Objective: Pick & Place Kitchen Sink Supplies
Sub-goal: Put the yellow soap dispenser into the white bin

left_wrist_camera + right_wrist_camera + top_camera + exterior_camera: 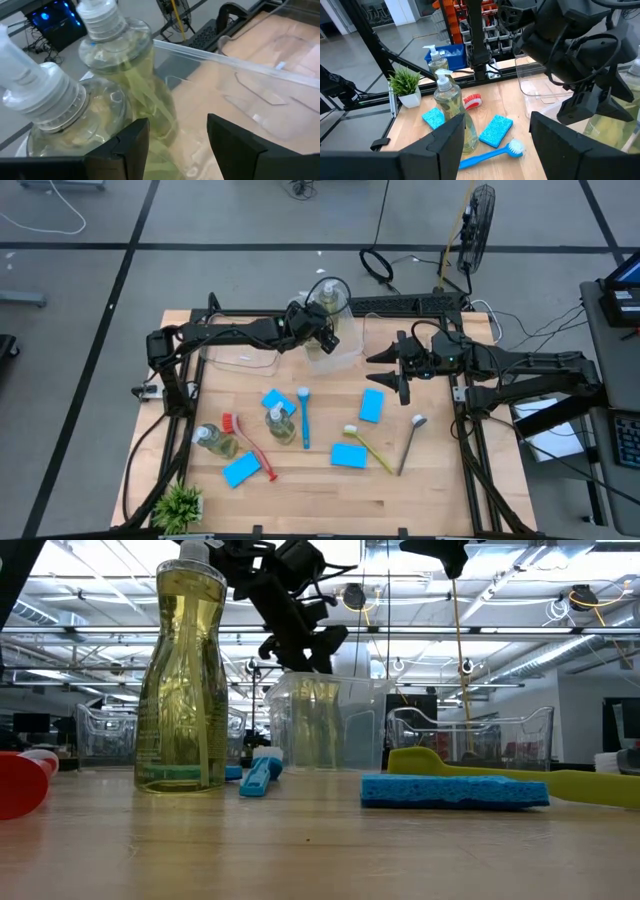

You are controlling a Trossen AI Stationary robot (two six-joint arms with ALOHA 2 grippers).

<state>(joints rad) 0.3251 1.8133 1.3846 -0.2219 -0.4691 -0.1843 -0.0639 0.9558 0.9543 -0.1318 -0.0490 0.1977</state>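
Left gripper [322,338] upper centre over bin [345,352], fingers open, empty; two bottles [135,75] stand inside. Right gripper [402,370] centre-right, open, empty. Two bottles [280,423], sponges [372,405], brushes [304,418] lie mid-table.

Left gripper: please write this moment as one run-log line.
left gripper: open, over clear bin | two soap bottles in bin | right gripper: open, empty
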